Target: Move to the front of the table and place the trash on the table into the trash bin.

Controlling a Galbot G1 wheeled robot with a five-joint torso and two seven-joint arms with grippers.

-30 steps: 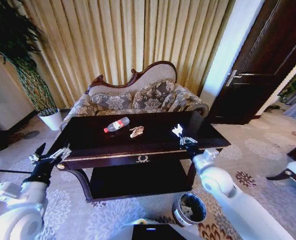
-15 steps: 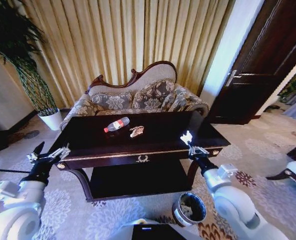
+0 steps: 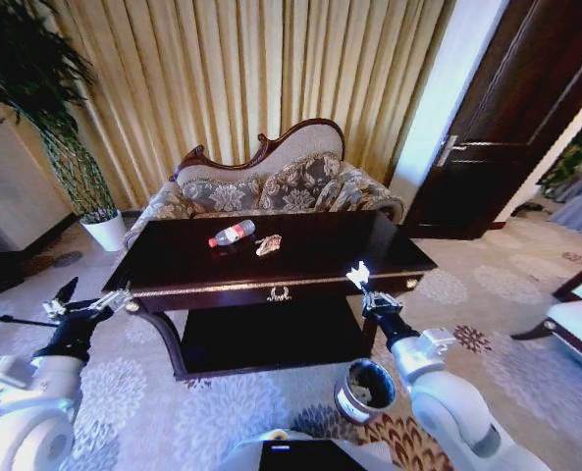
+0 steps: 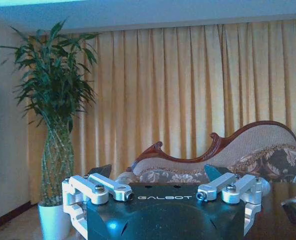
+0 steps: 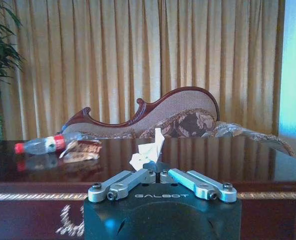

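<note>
The dark glossy table stands in front of me. On its far left lie a clear bottle with a red label and a brownish wrapper. My right gripper is shut on a crumpled white paper piece, held at the table's front right edge, above and behind the round dark trash bin on the carpet. In the right wrist view the paper sticks up from the shut gripper, with the bottle and wrapper beyond. My left gripper hangs open off the table's left corner.
A patterned sofa stands behind the table before gold curtains. A white plant pot sits at the back left, a dark door at the right and a white seat at the right edge. Patterned carpet surrounds the table.
My right gripper has moved the white paper slightly near the table's front right edge. The head view has shifted slightly. The left arm has hardly moved.
</note>
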